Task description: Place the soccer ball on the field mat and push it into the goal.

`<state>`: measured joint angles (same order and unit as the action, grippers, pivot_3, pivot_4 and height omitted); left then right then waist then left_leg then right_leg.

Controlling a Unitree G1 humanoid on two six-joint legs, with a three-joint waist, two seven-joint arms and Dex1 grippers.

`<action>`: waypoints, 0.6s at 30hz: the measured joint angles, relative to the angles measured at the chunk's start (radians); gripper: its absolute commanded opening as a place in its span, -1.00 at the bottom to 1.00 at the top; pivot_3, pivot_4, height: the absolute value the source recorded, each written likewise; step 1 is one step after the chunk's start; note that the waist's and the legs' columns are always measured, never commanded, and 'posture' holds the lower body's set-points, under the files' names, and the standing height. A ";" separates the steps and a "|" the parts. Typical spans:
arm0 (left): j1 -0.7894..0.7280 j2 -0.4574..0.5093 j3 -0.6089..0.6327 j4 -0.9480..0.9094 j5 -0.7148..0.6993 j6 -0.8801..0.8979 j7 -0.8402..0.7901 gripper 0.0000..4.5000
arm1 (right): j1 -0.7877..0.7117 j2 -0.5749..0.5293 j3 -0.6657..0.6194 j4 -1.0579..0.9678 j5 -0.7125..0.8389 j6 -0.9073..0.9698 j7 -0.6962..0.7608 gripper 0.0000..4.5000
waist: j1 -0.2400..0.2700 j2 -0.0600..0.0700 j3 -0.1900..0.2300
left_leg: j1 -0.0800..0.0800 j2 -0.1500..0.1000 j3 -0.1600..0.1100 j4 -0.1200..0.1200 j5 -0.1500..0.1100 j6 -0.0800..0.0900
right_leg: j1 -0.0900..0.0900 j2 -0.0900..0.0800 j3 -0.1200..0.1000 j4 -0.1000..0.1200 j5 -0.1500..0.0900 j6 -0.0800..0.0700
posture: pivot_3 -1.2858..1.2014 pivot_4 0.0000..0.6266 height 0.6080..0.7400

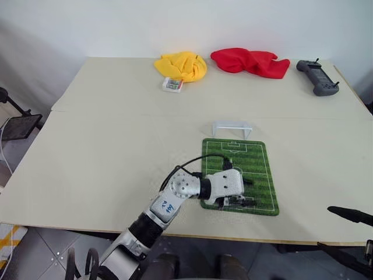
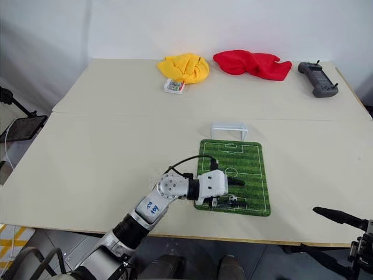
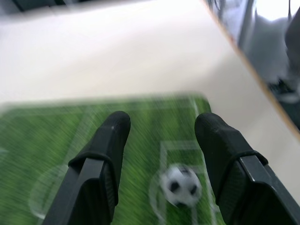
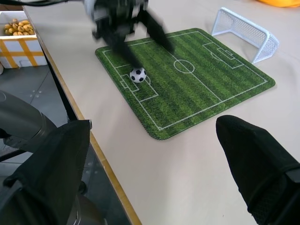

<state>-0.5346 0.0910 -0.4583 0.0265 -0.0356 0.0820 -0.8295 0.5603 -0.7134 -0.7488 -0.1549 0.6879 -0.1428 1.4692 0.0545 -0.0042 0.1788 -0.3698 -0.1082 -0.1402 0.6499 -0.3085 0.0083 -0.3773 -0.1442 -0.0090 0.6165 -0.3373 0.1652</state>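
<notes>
- A small handwritten mark sits on the left arm's grey wrist segment, lower centre of the left eye view; it is too small to read.
- The small white box [image 1: 172, 85], upper centre beside the yellow cloth [image 1: 181, 65], carries a coloured label whose print cannot be read.
- The soccer ball [image 4: 138, 75] lies on the field mat [image 1: 256, 160], in the penalty area at the mat's near end, the end away from the goal [image 1: 232, 129].
- The left end effector [image 3: 161, 136] hangs just above the mat with its two black fingers [image 3: 110, 140] spread apart; the ball lies between and below them, gripped by neither.
- The right end effector [image 4: 154, 154] is off the bench's near edge, lower right of the head views, its fingers wide apart with nothing between them.
- The goal stands just past the mat's far short edge, mouth toward the mat; the striped green between ball and goal is bare.
- The mat lies right of centre, near the bench's [image 1: 111, 151] front edge; bare bench spreads to its left and right.
- Along the far edge lie the yellow cloth, a red cloth [image 1: 250, 62] and a grey handheld controller [image 1: 317, 77], all well apart from the mat.
- A seam crosses the bench from side to side, just beyond the goal.
</notes>
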 measured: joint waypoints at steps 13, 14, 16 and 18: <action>0.209 0.288 0.095 -0.289 -0.203 0.204 -0.166 -0.98 | -0.141 -0.029 0.025 0.083 0.003 -0.044 0.039 1.00 | 0.001 0.004 -0.002 | 0.000 -0.002 -0.001 0.002 0.000 0.001 | 0.001 -0.002 0.001 0.000 0.000 0.001 | 0.03 -0.52 1.00; 0.218 0.277 0.082 -0.299 -0.205 0.216 -0.162 -0.98 | -0.149 -0.036 0.028 0.091 -0.001 -0.056 0.047 1.00 | 0.001 0.004 -0.002 | 0.000 -0.002 -0.001 0.002 0.000 0.001 | 0.001 -0.002 0.001 0.000 0.000 0.001 | 0.03 -0.52 1.00; 0.238 0.259 0.052 -0.326 -0.209 0.243 -0.145 -0.98 | -0.156 -0.049 0.035 0.112 -0.009 -0.081 0.059 1.00 | -0.001 0.004 -0.002 | 0.001 -0.001 0.000 0.001 0.000 0.001 | 0.001 -0.001 0.001 0.000 0.000 0.001 | 0.03 -0.52 1.00; 0.251 0.239 0.028 -0.332 -0.205 0.287 -0.112 -0.98 | -0.157 -0.050 0.035 0.128 -0.009 -0.098 0.062 1.00 | -0.001 0.004 -0.002 | 0.001 0.000 0.000 0.000 0.000 0.001 | 0.001 -0.001 0.001 0.001 0.000 0.000 | 0.03 -0.52 1.00</action>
<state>-0.2839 0.3303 -0.4299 -0.3055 -0.2408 0.3694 -0.9419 0.4036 -0.7638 -0.7133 -0.0273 0.6791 -0.2406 1.5308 0.0531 -0.0003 0.1765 -0.3686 -0.1087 -0.1406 0.6498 -0.3086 0.0093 -0.3766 -0.1450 -0.0084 0.6171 -0.3369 0.1657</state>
